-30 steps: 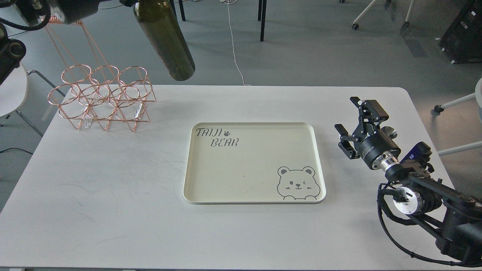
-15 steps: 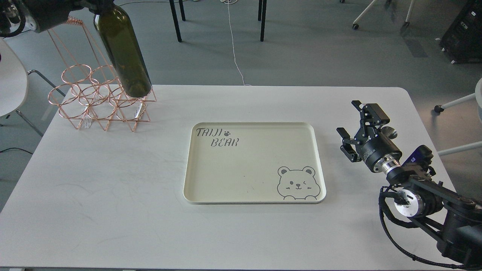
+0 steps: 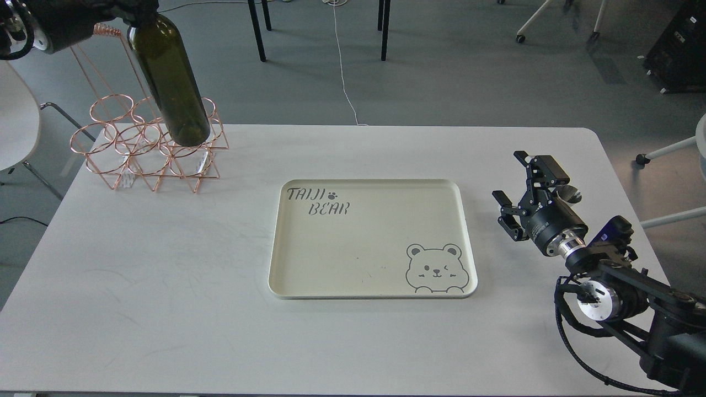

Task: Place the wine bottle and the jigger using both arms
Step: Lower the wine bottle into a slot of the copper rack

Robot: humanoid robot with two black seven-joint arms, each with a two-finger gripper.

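Observation:
The wine bottle (image 3: 174,82) is dark olive-green and hangs tilted in the air at the top left. Its base is just over the right rings of the copper wire rack (image 3: 143,149). My left gripper (image 3: 135,8) holds it at the neck by the top edge, and the neck itself is hidden. My right gripper (image 3: 507,175) is open and empty, low over the table to the right of the cream tray (image 3: 369,286). A small shiny steel piece, the jigger (image 3: 571,193), shows just behind the right gripper's wrist, mostly hidden.
The cream tray with a bear drawing lies mid-table with nothing in it. The copper rack stands at the table's back left. A white chair (image 3: 16,127) is off the left edge, and chair legs and a cable are on the floor behind.
My left arm has swung the bottle left and down, from above the table's back edge to over the rack. My right gripper has shifted only slightly.

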